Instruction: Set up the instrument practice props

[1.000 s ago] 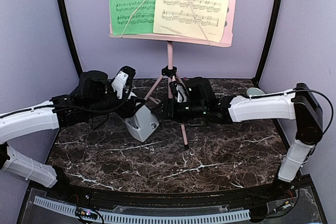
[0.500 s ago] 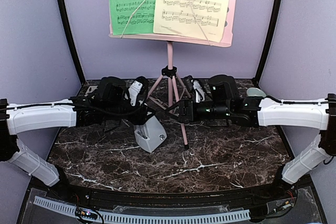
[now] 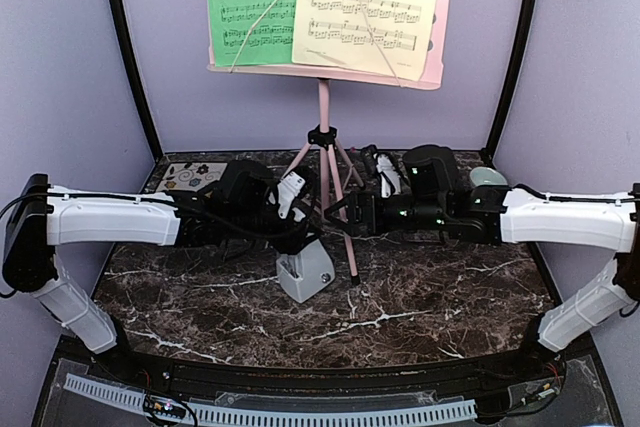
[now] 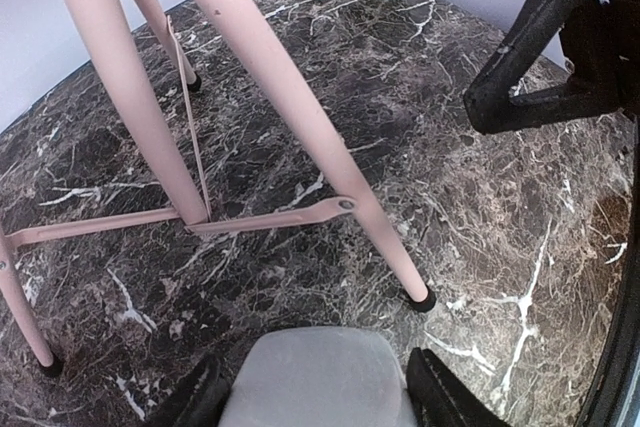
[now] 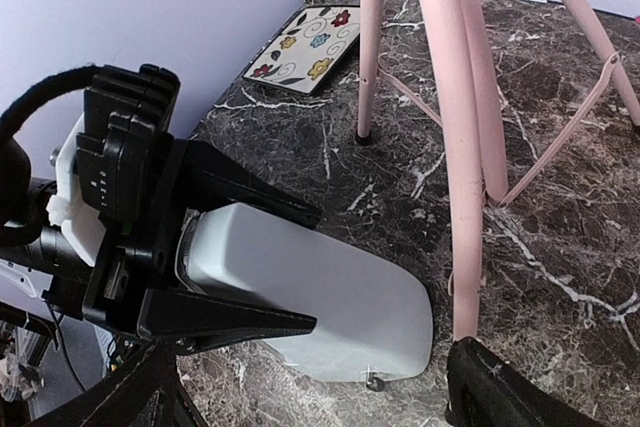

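Left gripper [image 3: 297, 235] was clamped on the metronome [image 3: 307, 279], tilted low beside the stand [image 3: 324, 142] at its front leg [image 3: 350, 252] (not yet set upright); right gripper [image 3: 342, 215] gaped empty. Stand and both pages [image 3: 370, 7] looked done, leaving only the metronome. That leg crowded it; card [image 3: 190, 176] and bowl [image 3: 487, 176] lay well apart.

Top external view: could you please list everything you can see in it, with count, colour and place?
music stand: 1, pink, back centre
sheet-music pages: 2, green and pale yellow, on stand's desk
metronome: 1, grey-white, front centre, near stand's front leg
flowered card: 1, white, back left
bowl: 1, pale green, back right
table: 1, dark marble, under everything
left gripper: 1, black, shut on metronome
right gripper: 1, black, open, beside stand's legs
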You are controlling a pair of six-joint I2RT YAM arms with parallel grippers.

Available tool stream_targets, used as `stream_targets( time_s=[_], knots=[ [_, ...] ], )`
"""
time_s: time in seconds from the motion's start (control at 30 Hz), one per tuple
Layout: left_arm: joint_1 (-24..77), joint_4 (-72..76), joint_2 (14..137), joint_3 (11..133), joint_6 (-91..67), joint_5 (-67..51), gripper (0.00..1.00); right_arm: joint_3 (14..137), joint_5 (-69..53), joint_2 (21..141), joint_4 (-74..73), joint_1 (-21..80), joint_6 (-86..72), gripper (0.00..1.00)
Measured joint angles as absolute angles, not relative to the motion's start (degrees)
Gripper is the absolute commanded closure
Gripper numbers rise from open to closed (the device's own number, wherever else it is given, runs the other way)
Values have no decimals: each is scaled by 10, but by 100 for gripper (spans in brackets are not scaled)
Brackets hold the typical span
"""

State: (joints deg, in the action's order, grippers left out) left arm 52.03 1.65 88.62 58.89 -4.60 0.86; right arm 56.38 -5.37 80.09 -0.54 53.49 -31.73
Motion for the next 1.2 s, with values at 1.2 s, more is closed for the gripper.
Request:
stream_targets(
  time_s=[1.2],
  knots=[
    [481, 149, 759, 420, -15, -161, 33, 714, -74, 954, -77, 546, -363, 12]
  ],
)
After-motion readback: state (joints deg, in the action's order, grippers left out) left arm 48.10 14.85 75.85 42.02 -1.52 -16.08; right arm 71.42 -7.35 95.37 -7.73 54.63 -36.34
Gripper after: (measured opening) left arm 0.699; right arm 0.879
